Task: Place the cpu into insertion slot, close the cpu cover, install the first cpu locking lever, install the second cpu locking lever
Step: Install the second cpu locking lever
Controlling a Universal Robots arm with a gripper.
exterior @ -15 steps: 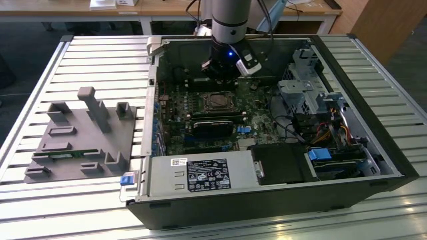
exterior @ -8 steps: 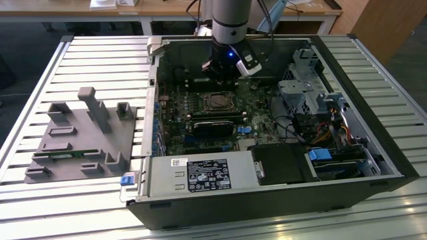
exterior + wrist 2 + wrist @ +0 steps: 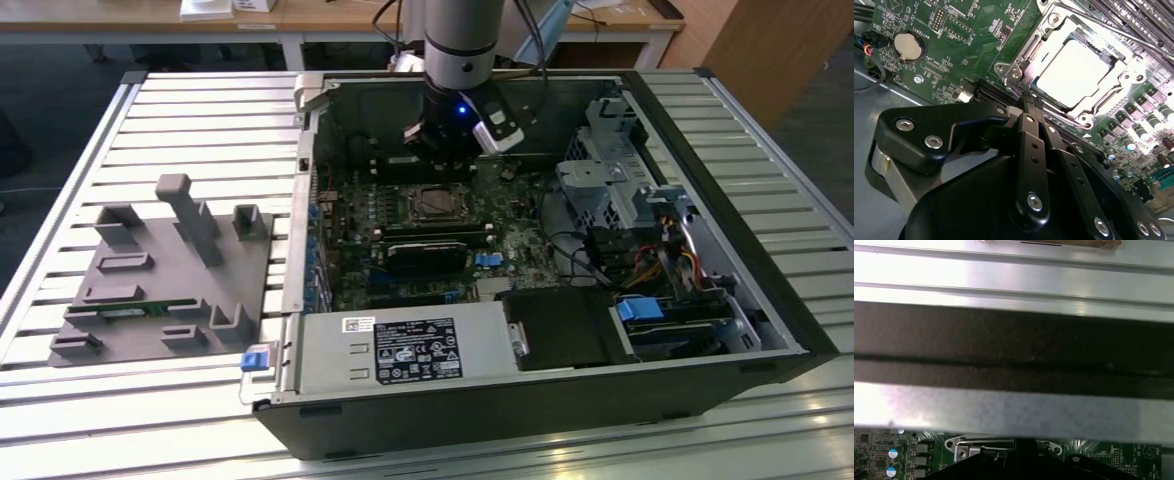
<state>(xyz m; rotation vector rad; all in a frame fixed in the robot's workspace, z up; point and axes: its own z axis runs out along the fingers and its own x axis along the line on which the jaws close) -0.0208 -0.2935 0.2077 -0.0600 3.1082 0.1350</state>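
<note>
The cpu [image 3: 1074, 75] lies flat in the insertion slot [image 3: 1015, 74], its pale metal face showing through the window of the cpu cover [image 3: 1053, 24], which is folded down over it. A thin locking lever [image 3: 1119, 31] runs along the far side of the socket. My gripper [image 3: 1029, 102] is shut, with its black fingertips [image 3: 1026, 111] together at the socket's near edge and nothing visible between them. In the exterior view the gripper [image 3: 438, 158] hangs inside the open computer case, just behind the socket [image 3: 434, 205].
The case wall [image 3: 1014, 345] stands close behind the gripper. A black card [image 3: 434, 247] lies in front of the socket, and the power supply [image 3: 400, 350] sits at the case front. A drive cage [image 3: 614, 180] is on the exterior view's right, a grey fixture [image 3: 160, 270] on its left.
</note>
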